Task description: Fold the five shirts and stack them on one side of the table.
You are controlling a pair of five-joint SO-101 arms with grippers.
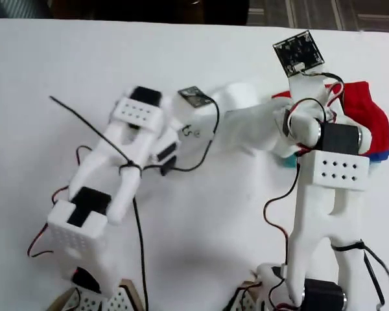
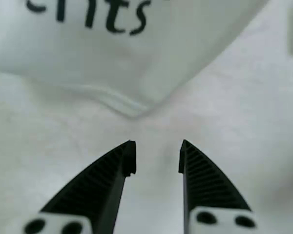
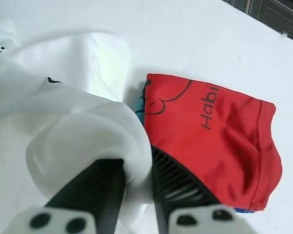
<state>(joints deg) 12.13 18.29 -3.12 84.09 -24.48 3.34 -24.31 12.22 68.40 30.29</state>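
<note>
the white shirt [image 1: 246,120] is mid-fold, by my reading - it lies bunched in the middle of the surface [image 1: 52,58], just beside the folded red shirt [image 1: 369,113] at the right side. the right hand [image 3: 136,168] is clamped on a thick roll of the white cloth. the left hand [image 2: 157,156] hangs partly open, just short of a hemmed corner of the same shirt, holding nothing. the next move likely calls for the left hand to pinch that corner so both can draw the cloth flat without dragging the red one. the right wrist view shows the pinch itself - the high view hides it behind the arm, but shows a blue edge [image 1: 378,155] under the red shirt.
</note>
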